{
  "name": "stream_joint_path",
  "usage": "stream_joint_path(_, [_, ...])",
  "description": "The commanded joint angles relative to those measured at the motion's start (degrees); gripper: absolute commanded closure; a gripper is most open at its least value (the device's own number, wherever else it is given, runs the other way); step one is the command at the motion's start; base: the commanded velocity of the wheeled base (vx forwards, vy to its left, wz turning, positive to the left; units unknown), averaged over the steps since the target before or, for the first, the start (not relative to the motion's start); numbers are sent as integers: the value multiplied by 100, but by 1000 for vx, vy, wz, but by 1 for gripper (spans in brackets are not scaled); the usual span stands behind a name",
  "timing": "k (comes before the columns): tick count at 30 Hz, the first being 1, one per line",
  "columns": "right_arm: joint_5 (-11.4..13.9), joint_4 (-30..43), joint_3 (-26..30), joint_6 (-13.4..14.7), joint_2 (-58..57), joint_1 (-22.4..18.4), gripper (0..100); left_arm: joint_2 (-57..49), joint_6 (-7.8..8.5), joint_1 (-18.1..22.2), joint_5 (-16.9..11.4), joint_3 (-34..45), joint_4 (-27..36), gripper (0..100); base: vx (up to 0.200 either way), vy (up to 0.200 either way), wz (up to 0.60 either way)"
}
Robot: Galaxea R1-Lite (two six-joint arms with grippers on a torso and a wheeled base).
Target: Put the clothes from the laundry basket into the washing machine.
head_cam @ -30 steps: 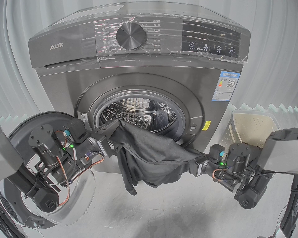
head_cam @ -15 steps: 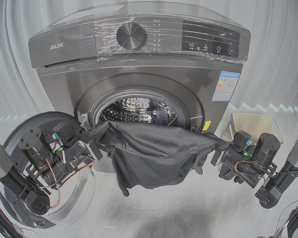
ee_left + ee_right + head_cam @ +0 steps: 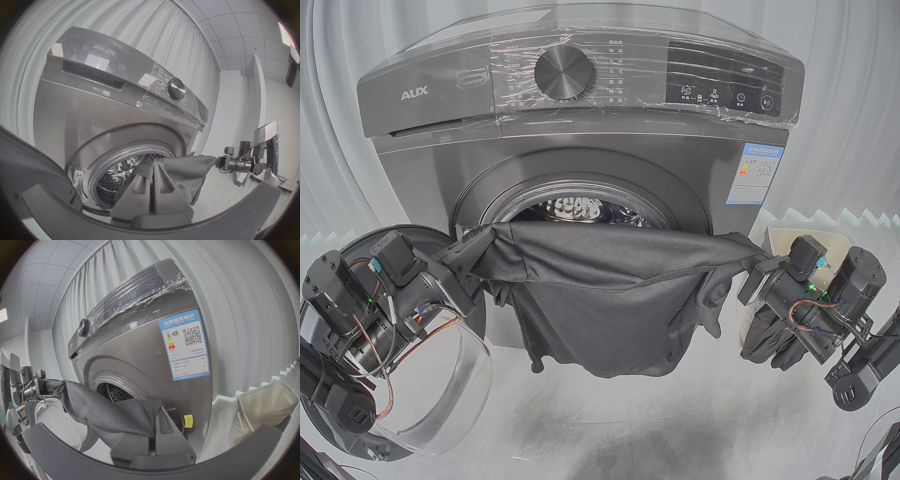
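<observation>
Your left gripper (image 3: 470, 242) is pinching one end of the dark grey garment (image 3: 612, 275), which is hanging stretched across the washing machine (image 3: 581, 150) at its open mouth (in front of it, sagging toward the floor); your right gripper (image 3: 755, 261) is clamping the other end, just before the laundry basket (image 3: 784, 236)

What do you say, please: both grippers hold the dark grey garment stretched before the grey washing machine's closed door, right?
Not quite: the round glass-windowed door is open, swung to the robot's left, as the head view shows. The left gripper and right gripper do hold the dark grey garment stretched before the grey washing machine.
</observation>
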Motion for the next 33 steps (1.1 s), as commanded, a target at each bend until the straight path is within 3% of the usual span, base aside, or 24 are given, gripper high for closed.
stream_joint_path(1, [-9, -3, -39, 4, -51, 17, 100, -123, 1, 27, -4, 8, -1, 100, 0, 0, 0])
stream_joint_path(9, [-26, -3, -242, 4, -51, -19, 100, -123, 9, 97, -13, -1, -1, 100, 0, 0, 0])
stream_joint_path(15, [-211, -3, -382, 4, -51, 43, 100, -131, 1, 106, -13, -10, -1, 100, 0, 0, 0])
stream_joint_path(33, [-228, 5, -646, 31, -148, 157, 100, -263, 1, 246, -118, -63, -1, 100, 0, 0, 0])
